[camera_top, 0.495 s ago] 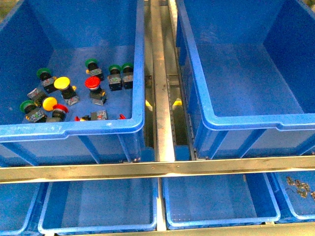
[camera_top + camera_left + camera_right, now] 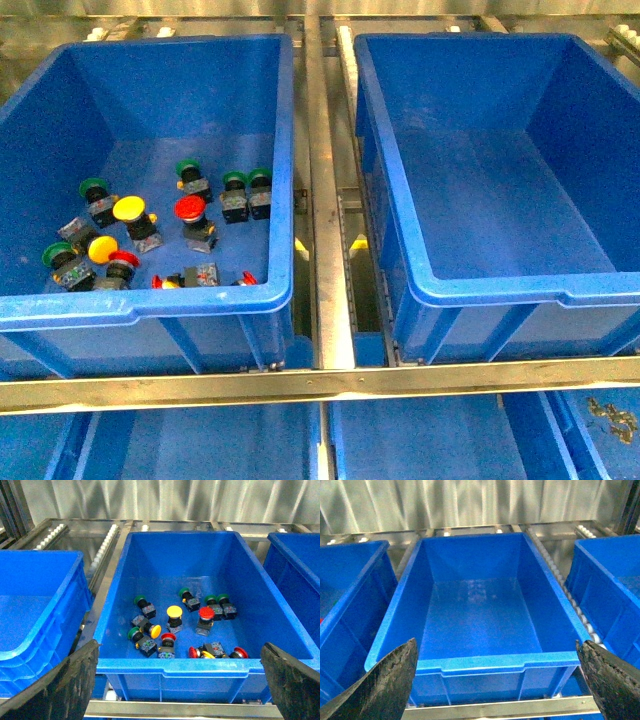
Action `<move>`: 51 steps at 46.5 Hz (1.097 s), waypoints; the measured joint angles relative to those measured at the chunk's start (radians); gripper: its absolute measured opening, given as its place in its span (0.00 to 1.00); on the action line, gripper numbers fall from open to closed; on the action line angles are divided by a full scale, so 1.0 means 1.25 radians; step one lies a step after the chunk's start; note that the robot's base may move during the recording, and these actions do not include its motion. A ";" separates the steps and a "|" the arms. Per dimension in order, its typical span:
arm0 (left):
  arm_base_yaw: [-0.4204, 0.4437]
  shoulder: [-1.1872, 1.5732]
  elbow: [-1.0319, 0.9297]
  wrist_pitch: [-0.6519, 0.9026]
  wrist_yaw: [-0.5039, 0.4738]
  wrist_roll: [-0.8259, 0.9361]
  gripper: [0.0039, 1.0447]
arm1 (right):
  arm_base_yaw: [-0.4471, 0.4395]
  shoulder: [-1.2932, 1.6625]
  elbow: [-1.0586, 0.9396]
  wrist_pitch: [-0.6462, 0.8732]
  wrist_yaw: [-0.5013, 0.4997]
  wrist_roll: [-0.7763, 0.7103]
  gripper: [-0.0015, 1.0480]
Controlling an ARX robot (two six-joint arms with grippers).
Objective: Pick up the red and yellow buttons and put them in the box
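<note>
— Both crates are framed differently in the front view than half a second earlier: their far rims are now uncovered, while nothing inside has been displaced. How are the fingers held?
— Widely spread, with nothing gripped: the left fingers (image 2: 65, 690) are aimed at the left crate (image 2: 150, 305), the right fingers (image 2: 385, 695) at the box (image 2: 520, 290).
— Where are the task's things found?
— On the left crate's floor, toward its near wall, the red and yellow buttons (image 2: 128, 208) are scattered among green buttons (image 2: 93, 187). Right of the left crate, past a metal rail (image 2: 330, 250), the box is set, well apart from every button.
</note>
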 joint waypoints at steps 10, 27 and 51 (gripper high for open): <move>0.000 0.000 0.000 0.000 0.000 0.000 0.92 | 0.000 0.000 0.000 0.000 0.000 0.000 0.93; 0.000 0.000 0.000 0.000 0.000 0.000 0.92 | 0.000 0.000 0.000 0.000 0.000 0.000 0.93; 0.000 0.000 0.000 0.000 0.000 0.000 0.92 | 0.000 0.000 0.000 0.000 0.000 0.000 0.93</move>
